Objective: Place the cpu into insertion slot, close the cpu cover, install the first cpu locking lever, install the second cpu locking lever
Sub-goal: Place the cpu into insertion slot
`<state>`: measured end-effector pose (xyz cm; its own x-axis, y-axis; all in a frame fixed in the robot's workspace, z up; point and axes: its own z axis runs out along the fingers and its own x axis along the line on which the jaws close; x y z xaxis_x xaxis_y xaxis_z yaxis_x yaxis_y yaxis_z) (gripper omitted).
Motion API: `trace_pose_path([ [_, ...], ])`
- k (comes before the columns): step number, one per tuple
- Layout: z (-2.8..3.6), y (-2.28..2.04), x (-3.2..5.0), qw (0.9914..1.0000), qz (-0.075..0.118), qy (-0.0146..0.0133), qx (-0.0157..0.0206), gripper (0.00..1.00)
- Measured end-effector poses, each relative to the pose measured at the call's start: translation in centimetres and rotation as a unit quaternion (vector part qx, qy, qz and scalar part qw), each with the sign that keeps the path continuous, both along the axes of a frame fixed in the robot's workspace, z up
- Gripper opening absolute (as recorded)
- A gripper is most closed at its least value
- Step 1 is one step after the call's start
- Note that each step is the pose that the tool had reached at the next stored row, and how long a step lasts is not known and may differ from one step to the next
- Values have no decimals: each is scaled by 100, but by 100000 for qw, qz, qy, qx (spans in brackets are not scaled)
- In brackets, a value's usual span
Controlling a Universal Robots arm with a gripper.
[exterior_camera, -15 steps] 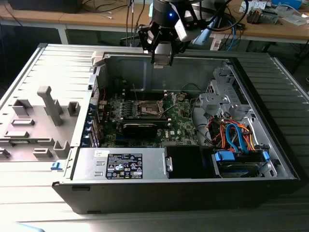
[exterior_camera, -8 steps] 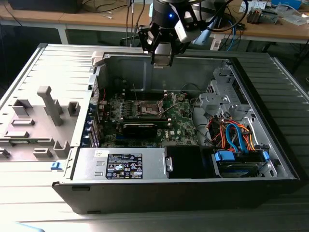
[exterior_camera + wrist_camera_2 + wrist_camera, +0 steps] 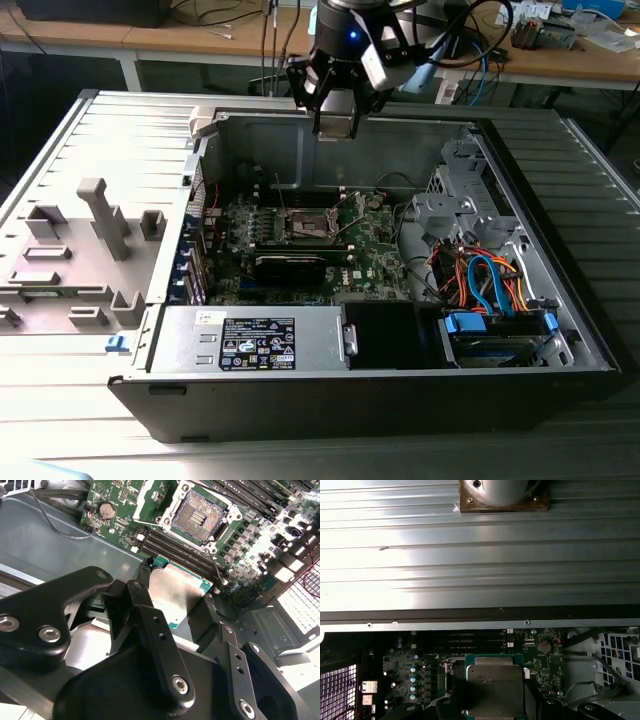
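Cpu (image 3: 172,597) is pinched by the gripper (image 3: 176,582), and the second wrist view shows the insertion slot (image 3: 197,516) bare.

Silver-topped cpu (image 3: 180,597) gripped in tool (image 3: 175,587), tilted; insertion slot (image 3: 196,517) empty, gold pins exposed; cpu cover (image 3: 143,499) open.

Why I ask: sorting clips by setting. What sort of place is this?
Likely a robotics lab: an opened computer case, cable-strewn wooden workbenches behind it, the gripper holding the cpu.
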<state>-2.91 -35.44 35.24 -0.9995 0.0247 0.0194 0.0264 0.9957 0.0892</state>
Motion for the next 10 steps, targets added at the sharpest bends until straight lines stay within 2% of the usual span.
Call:
trace_pose_path([
  [10, -26, -11, -1, 100000, -1, -7, 13, 55],
])
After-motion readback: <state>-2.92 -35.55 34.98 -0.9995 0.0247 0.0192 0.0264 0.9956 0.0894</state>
